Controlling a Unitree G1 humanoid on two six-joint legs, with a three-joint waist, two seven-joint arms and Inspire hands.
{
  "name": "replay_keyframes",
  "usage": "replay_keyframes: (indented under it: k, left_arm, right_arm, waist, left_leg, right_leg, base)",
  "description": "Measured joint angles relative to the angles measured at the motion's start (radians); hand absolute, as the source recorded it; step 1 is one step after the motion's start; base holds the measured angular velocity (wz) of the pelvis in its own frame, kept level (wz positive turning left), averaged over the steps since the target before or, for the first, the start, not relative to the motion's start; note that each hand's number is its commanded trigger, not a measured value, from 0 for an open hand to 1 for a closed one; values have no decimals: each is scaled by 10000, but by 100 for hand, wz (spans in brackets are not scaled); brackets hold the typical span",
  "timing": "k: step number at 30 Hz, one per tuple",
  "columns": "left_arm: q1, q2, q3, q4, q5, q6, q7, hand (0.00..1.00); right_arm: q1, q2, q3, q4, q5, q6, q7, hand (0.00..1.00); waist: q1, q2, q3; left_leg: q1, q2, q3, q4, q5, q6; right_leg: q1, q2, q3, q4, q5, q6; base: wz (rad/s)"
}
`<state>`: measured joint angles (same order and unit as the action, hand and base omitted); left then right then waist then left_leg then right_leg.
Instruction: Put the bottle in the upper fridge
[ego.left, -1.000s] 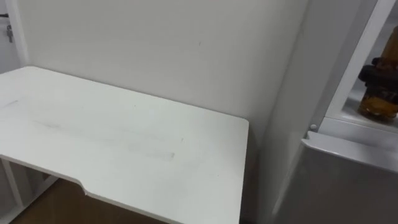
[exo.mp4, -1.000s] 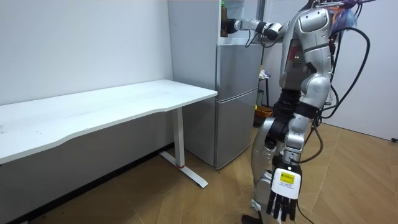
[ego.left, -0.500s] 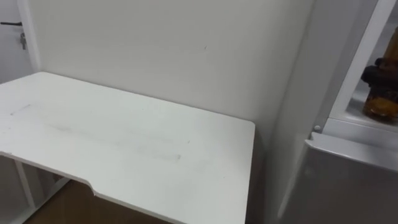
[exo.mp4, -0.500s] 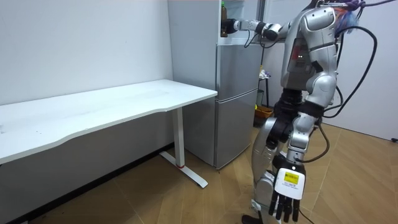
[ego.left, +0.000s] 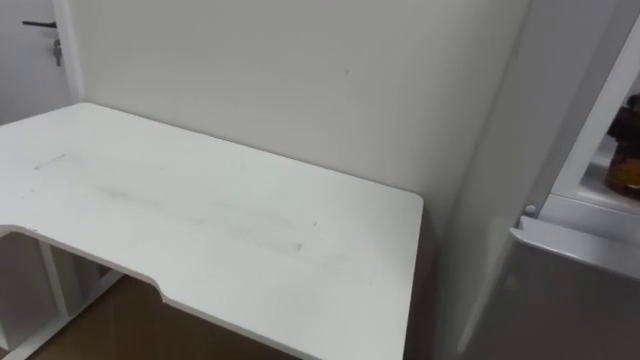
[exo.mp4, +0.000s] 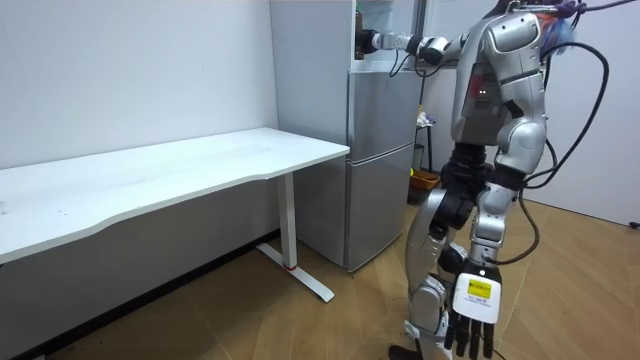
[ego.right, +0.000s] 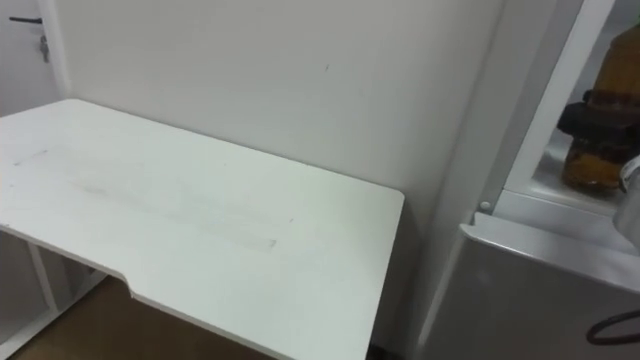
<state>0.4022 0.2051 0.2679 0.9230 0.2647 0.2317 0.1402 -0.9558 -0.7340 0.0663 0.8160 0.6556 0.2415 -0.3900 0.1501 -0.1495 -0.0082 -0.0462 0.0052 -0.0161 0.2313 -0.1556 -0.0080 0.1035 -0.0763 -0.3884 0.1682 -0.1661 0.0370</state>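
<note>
The whole picture has drifted, so my head camera has turned; the tabletop itself has not moved. The right hand stays curled round the bottle, inside the fridge's open upper compartment, low by its shelf. The left hand hangs relaxed beside the leg. Releasing looks next, I judge.

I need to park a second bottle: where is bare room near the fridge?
The white desk is bare from the wall to its front edge. The upper fridge shelf is crowded: the right hand grips the bottle there. The left hand hangs idle.
</note>
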Motion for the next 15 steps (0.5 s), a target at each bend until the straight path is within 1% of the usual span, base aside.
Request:
replay_keyframes:
  k: [2, 3, 4, 5, 6, 11, 13, 15]
  left_arm:
    - [56, 0, 0, -11, 0, 0, -6, 0]
    - [74, 0, 0, -11, 2, 1, -15, 0]
    - [80, 0, 0, -11, 2, 1, -21, 0]
    - [82, 0, -1, -16, 0, 1, -28, 0]
    - [82, 0, -3, -43, 3, 1, -29, 0]
    - [81, 36, -178, -244, 0, -14, -7, 0]
    - [73, 49, -206, -273, -12, -95, 2, 0]
    - [63, 81, -378, -276, -163, -160, 34, 0]
  right_arm:
    - [0, -5, -1, 3, 0, -63, -74, 100]
    - [0, -8, 0, 6, 0, -104, -127, 89]
    - [0, -10, -1, 6, 0, -114, -145, 82]
    - [0, -32, 0, 10, -1, -120, -155, 23]
    - [0, -43, 0, 16, -2, -120, -190, 0]
    - [0, -42, 43, 23, -4, -128, -357, 0]
    - [0, -42, 146, 23, -3, -135, -388, 0]
    - [0, -42, 320, 25, 9, -190, -444, 0]
  waist:
    - [1, 27, 8]
    - [0, 48, 10]
    - [-2, 59, 8]
    - [-21, 80, -5]
    - [-29, 97, -5]
    - [-43, 153, -15]
    - [-69, 151, -16]
    - [-90, 150, -16]
  left_leg:
    - [-29, -1, -30, 5, 0, -1]
    - [-51, -1, -49, 4, 1, -2]
    - [-67, -2, -63, 5, 0, -2]
    - [-108, -9, -105, 29, 2, -5]
    - [-123, -12, -132, 39, 8, -13]
    - [-120, -11, -167, 38, 32, -31]
    - [-119, -11, -173, 31, 43, -33]
    - [-118, -11, -172, 31, 46, -34]
  right_leg:
    - [-4, 3, -28, -5, 0, 0]
    - [-8, 6, -53, -7, 0, 0]
    - [-10, 7, -71, -7, 0, 0]
    - [-19, 7, -116, -7, 0, 0]
    - [-18, 7, -154, -7, 0, 0]
    - [-5, 7, -239, -5, 0, 0]
    - [-4, 7, -244, -3, 0, 0]
    - [0, 7, -243, 2, 0, 0]
  base:
    - [5]
    - [5]
    - [7]
    - [8]
    - [8]
    - [1]
    - [0]
    - [0]
